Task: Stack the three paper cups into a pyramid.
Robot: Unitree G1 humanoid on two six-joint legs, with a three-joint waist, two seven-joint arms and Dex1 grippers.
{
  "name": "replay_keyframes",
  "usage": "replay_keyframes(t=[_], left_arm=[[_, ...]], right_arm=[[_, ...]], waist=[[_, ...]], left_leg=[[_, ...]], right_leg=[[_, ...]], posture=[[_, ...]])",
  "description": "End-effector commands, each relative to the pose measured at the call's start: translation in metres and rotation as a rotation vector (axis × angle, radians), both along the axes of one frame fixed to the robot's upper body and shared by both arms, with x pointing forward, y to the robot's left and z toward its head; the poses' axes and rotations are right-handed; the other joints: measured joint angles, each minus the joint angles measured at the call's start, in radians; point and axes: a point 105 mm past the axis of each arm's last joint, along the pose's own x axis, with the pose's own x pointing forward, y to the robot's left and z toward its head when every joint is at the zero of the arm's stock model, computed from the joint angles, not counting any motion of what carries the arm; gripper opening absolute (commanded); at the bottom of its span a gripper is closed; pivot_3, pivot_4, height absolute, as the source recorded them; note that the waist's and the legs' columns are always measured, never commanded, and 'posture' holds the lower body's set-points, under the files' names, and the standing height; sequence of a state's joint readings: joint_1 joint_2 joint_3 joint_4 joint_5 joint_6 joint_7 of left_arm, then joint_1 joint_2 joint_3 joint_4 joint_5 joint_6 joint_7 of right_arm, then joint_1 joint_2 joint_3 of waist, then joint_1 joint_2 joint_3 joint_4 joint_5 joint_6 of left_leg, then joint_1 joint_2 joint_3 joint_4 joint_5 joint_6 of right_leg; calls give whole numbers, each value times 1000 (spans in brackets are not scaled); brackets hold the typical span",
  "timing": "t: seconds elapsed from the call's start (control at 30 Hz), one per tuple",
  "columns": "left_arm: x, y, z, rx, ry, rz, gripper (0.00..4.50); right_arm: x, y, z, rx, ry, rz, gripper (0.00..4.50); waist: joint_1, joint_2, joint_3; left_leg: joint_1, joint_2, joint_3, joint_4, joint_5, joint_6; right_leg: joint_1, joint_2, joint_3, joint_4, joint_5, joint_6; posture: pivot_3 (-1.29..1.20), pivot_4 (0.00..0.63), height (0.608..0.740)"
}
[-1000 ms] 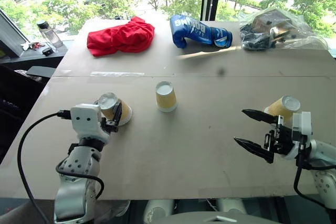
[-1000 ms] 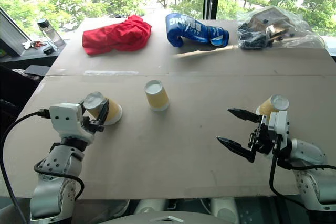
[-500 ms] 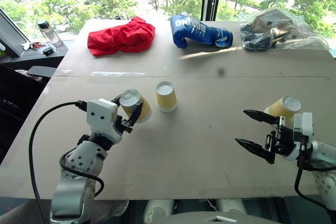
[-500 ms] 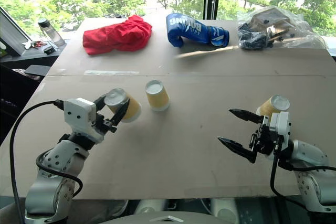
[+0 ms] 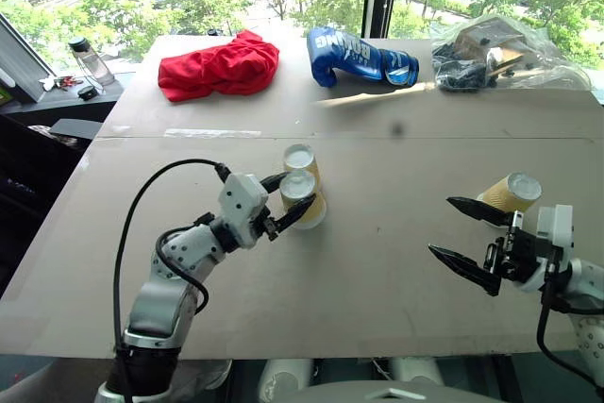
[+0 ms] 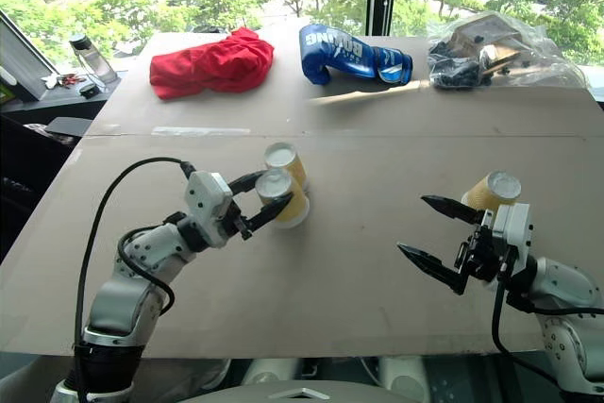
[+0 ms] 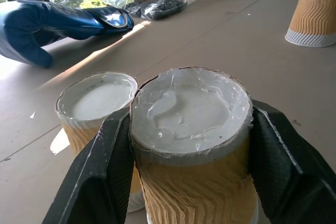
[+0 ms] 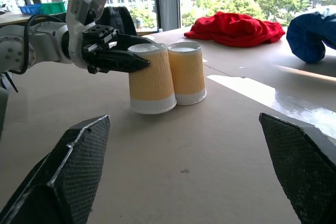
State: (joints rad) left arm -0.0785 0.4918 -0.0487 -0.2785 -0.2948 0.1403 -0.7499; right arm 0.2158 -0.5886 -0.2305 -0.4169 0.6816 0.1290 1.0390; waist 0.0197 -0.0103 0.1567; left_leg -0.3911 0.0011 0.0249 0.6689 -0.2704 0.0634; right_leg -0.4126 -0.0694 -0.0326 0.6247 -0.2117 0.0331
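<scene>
Left wrist view is showing your left gripper (image 7: 191,145) pinching one upside-down paper cup (image 7: 191,129) beside the second cup (image 7: 94,106); third cup (image 5: 511,193) is sitting behind your spread right gripper (image 5: 462,238). They're probably light and crushable, so you're squeezing mid-wall gently

- Three small tapered paper cups (image 5: 302,199) (image 5: 299,163) (image 5: 511,192): yellow-tan rippled sides, white rims, white bases.
- Padded boxing glove (image 5: 359,57): bright blue with white lettering.
- Crumpled cloth (image 5: 218,66): plain red.
- Flat tabletop (image 5: 377,261): pale brown cardboard tone.
- Left gripper (image 5: 290,200) and right gripper (image 5: 466,240): black textured fingers on white housings.
</scene>
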Motion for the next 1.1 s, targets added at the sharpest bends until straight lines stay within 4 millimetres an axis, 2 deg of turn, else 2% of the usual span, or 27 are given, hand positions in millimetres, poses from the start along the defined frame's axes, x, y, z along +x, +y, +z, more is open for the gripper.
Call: replay_keyframes(t=[0.03,0.17,0.43,0.7,0.83,1.1], left_arm=[[-2,-13,1,-1,-1,-76,2395],[1,-25,-4,8,-2,-107,2395],[19,-50,0,-19,-24,-125,2395],[14,-92,-6,26,4,-269,2395],[21,-105,-2,11,10,-260,2395],[37,-150,9,42,-24,-286,2395]], right_arm=[[-4,-3,13,-13,-44,-9,4500],[-5,-5,13,-21,-39,-12,4500],[-8,-6,10,-27,-31,-18,4500],[-10,-9,6,-27,-28,-28,4500],[-11,-10,3,-28,-29,-34,4500],[-9,-16,4,-37,-43,-85,4500]], waist=[[-1,0,0],[-1,0,0],[6,0,0],[10,0,-1],[18,0,-1],[21,0,-1]], left_leg=[[0,0,0,0,0,0],[1,0,0,0,0,0],[2,0,0,1,0,0],[2,0,0,1,0,0],[2,0,0,1,0,0],[1,-1,0,2,0,0]], right_leg=[[0,0,0,0,0,0],[0,0,0,1,0,0],[2,5,0,1,2,4],[2,7,2,1,2,4],[2,7,2,1,2,4],[2,8,0,1,2,5]], posture=[[0,150,740],[0,150,740],[0,150,740],[0,150,740],[0,150,740],[0,150,740]])
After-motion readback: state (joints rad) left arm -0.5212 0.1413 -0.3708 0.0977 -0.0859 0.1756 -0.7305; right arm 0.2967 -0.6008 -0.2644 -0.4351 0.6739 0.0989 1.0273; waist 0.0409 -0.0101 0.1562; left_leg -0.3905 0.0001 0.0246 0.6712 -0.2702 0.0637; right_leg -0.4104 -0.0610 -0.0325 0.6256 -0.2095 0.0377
